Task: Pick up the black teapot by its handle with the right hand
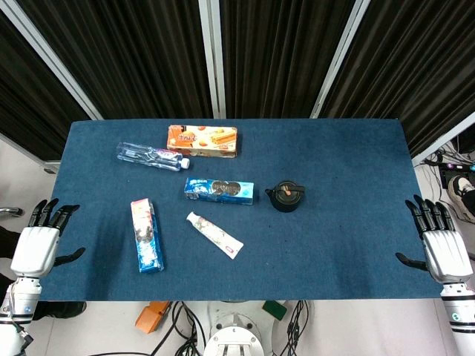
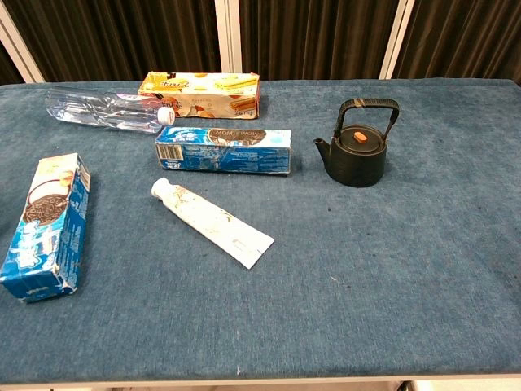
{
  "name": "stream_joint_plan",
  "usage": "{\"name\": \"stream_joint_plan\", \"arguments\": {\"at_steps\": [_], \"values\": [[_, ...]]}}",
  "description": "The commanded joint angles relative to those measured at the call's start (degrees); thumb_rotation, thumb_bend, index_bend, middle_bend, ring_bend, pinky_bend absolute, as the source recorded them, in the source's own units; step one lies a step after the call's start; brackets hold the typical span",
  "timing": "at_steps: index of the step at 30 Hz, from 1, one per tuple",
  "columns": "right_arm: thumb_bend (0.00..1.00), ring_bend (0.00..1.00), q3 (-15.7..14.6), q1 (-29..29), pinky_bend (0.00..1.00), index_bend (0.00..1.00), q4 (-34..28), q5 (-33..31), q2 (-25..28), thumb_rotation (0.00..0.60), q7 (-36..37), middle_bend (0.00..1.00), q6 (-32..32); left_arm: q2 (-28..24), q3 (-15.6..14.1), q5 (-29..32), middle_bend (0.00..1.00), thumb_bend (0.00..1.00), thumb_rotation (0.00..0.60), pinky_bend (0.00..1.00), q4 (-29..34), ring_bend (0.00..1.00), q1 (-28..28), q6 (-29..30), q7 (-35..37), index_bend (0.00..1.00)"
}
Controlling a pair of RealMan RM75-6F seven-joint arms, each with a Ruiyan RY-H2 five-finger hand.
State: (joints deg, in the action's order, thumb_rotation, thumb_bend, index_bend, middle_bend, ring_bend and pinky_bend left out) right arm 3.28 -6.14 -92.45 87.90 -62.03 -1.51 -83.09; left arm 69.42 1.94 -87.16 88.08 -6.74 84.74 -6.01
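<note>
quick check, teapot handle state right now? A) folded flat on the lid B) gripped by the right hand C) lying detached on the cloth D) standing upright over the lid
D: in the chest view the black teapot has its handle arched upright above the lid, and the right hand rests at the table edge well away from it, holding nothing.
</note>
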Motion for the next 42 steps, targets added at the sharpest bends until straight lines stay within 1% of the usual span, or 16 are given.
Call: {"name": "stream_joint_plan", "arguments": {"at_steps": [1,6,10,13,15,19,21,23,24,26,28,31,33,35,42], "values": [[0.0,0.0,0.0,-0.1,0.0,0.0,-0.2,0.0,0.1,0.6,-0.1,0.04,0.0,0.0,0.0,0.0,0.19,0.12,0.6,0.03,-0.1,0.07,0.0,0.0,0.1,0.16],[0.0,0.0,0.1,-1.3,0.0,0.0,-1.2,0.4,0.2,0.6,0.4,0.04,1.6,0.1,-0.1,-0.3,0.19,0.12,0.6,0.03,-0.2,0.07,0.0,0.2,0.2,0.16],[0.0,0.0,1.0,-4.3,0.0,0.0,-3.2,0.6,1.0,0.6,1.1,0.04,5.3,0.3,-0.2,-0.5,0.19,0.12,0.6,0.03,-0.3,0.07,0.1,0.5,0.6,0.16],[0.0,0.0,3.0,-8.5,0.0,0.0,-5.2,-0.6,1.6,0.6,1.0,0.04,10.5,0.4,-0.1,-0.7,0.19,0.12,0.6,0.03,-0.5,0.07,0.0,0.5,0.8,0.16],[0.0,0.0,4.6,-12.0,0.0,0.0,-5.8,-2.4,1.4,0.6,0.8,0.04,15.2,0.4,0.0,-0.9,0.19,0.12,0.6,0.03,-0.6,0.07,-0.1,0.8,0.8,0.16],[0.0,0.0,7.5,-19.5,0.0,0.0,-6.5,-7.5,-0.2,0.6,-1.5,0.04,25.4,0.2,0.0,-1.0,0.19,0.12,0.6,0.03,-0.6,0.07,-0.1,0.8,0.9,0.16],[0.0,0.0,8.8,-22.4,0.0,0.0,-6.5,-10.2,-1.5,0.6,-2.7,0.04,28.8,0.2,0.0,-1.0,0.19,0.12,0.6,0.03,-0.6,0.07,-0.2,0.7,0.8,0.16],[0.0,0.01,10.2,-25.5,0.0,0.0,-6.2,-14.0,-3.1,0.6,-4.4,0.07,32.2,0.2,0.0,-1.0,0.19,0.12,0.6,0.03,-0.5,0.07,-0.3,0.5,0.7,0.16],[0.0,0.03,10.8,-26.7,0.0,0.01,-5.9,-15.9,-3.8,0.6,-5.3,0.09,33.4,0.2,0.0,-1.0,0.19,0.12,0.6,0.03,-0.5,0.07,-0.3,0.4,0.7,0.16],[0.0,0.09,11.7,-29.5,0.0,0.06,-5.1,-20.1,-5.5,0.6,-8.1,0.15,35.8,0.2,0.1,-0.8,0.19,0.12,0.6,0.03,-0.6,0.07,-0.4,0.3,0.7,0.16],[0.0,0.16,12.2,-32.1,0.01,0.15,-4.2,-24.0,-7.3,0.6,-10.5,0.2,37.5,0.3,0.1,-0.6,0.19,0.12,0.6,0.03,-0.7,0.07,-0.5,0.0,0.8,0.16],[0.0,0.24,12.2,-35.2,0.05,0.25,-3.1,-29.0,-9.2,0.6,-14.1,0.27,39.0,0.5,0.2,-0.3,0.19,0.12,0.6,0.03,-1.0,0.06,-0.7,-0.4,1.0,0.16],[0.0,0.28,12.0,-36.8,0.05,0.31,-2.5,-31.8,-10.3,0.6,-16.2,0.31,39.1,0.6,0.3,-0.1,0.19,0.12,0.6,0.03,-1.3,0.07,-0.8,-0.5,1.1,0.16],[0.0,0.31,11.6,-38.2,0.05,0.37,-2.1,-34.5,-11.2,0.6,-18.2,0.34,39.1,0.7,0.3,0.1,0.19,0.12,0.6,0.03,-1.5,0.07,-0.8,-0.6,1.3,0.16],[0.0,0.33,10.1,-41.7,0.05,0.41,-0.9,-40.6,-13.8,0.6,-21.5,0.36,38.8,1.0,0.4,0.5,0.19,0.12,0.6,0.03,-2.5,0.07,-0.9,-0.9,2.3,0.16]]}}
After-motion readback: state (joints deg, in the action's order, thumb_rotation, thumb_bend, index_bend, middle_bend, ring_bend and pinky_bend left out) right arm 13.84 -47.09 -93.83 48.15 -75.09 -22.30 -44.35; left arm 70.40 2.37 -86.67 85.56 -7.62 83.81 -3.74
